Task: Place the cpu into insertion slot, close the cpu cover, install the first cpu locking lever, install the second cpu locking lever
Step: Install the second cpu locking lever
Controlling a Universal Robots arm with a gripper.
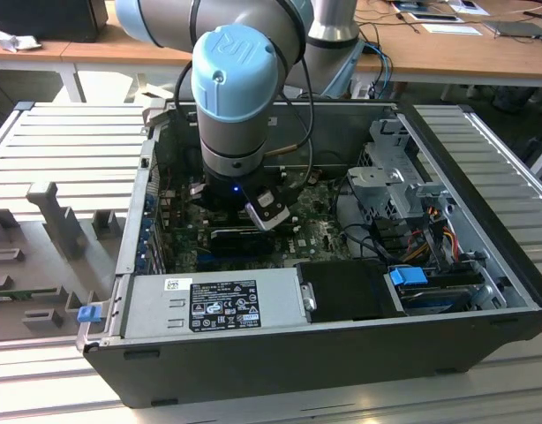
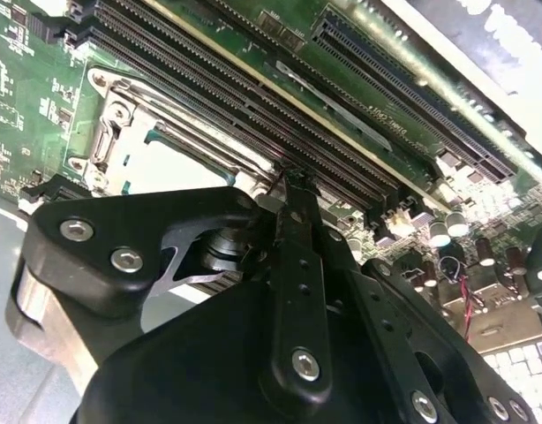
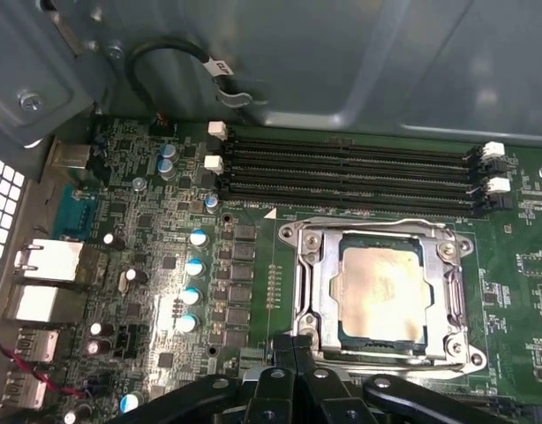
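Now I am hovering my closed, empty black gripper beside the small pale silver square cpu. It is sitting seated under the thin metal hinged cpu cover, so I am judging the levers next, needing a precise push.

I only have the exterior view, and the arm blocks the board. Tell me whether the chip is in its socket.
Observer: Yes. In the first wrist view the chip lies flat in the socket, silver top showing.
Operator: Report the cover.
Observer: The cover is down, its frame bordering the chip on all sides.
Operator: Now the gripper.
Observer: The gripper is shut on nothing, tips at the socket's edge opposite the memory slots.
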